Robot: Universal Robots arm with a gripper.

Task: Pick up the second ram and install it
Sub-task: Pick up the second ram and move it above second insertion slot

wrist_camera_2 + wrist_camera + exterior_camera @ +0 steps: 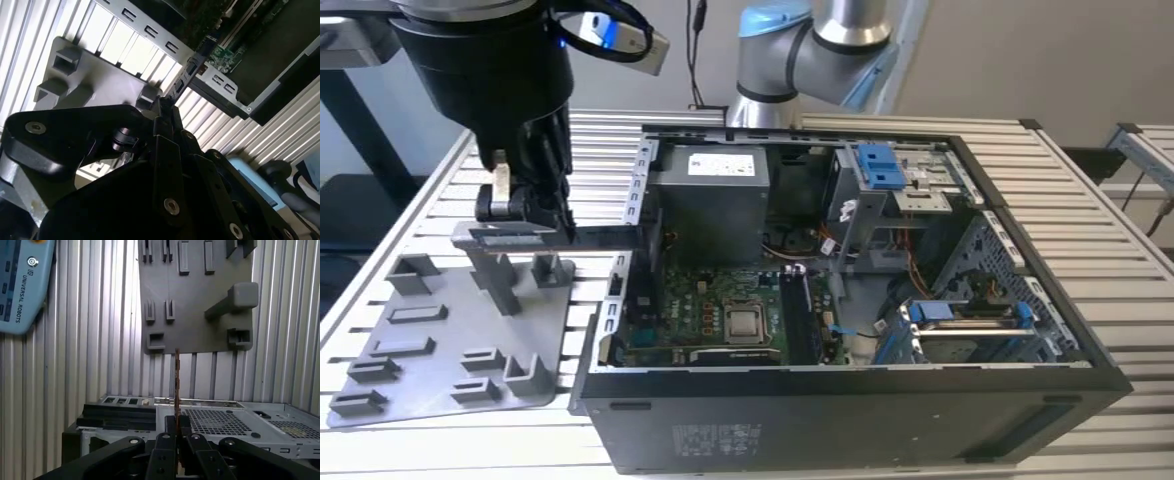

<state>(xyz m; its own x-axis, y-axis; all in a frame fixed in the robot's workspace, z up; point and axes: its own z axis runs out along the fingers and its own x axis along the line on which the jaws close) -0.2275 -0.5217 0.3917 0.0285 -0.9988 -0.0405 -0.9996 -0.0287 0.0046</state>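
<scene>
Above the table point(1107, 270), best to move level and slow beside the open computer case point(854, 390), clearing its side wall and the posts of the grey holder tray point(427, 350). Hangs wrist-down over the tray's case-side edge, gripper point(177, 427) clenched on the second ram point(177, 382), carried edge-on, aloft.

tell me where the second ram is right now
The second ram is clamped in the gripper at the exterior view's left, over the edge of the grey holder tray, just outside the open computer case.
</scene>
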